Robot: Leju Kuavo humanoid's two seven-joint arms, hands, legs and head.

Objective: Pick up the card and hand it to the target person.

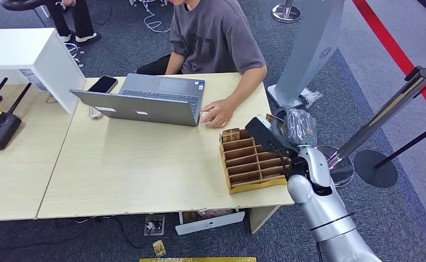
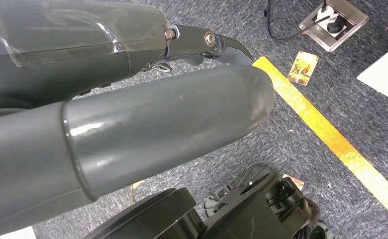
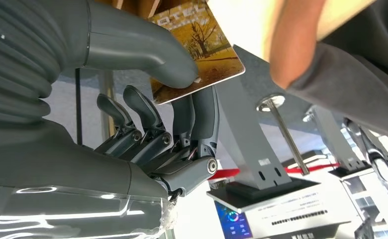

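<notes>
Pinched between thumb and fingers of the right robot hand (image 3: 147, 99): a glossy rectangular card printed with golden autumn trees (image 3: 202, 50), long axis jutting beyond the fingertips. Just past it, toward the seated person's forearm (image 3: 296, 35) at the table (image 1: 145, 169); left robot hand (image 2: 132, 99) hanging low, open.

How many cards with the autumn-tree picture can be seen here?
2. One card is pinched in the right hand beside the wooden rack; another card on the floor lies near the yellow line. Others may be hidden in the rack.

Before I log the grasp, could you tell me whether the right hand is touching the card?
Touching. In the right wrist view, the right hand pinches the card: its thumb presses one face and fingers back the other.
</notes>
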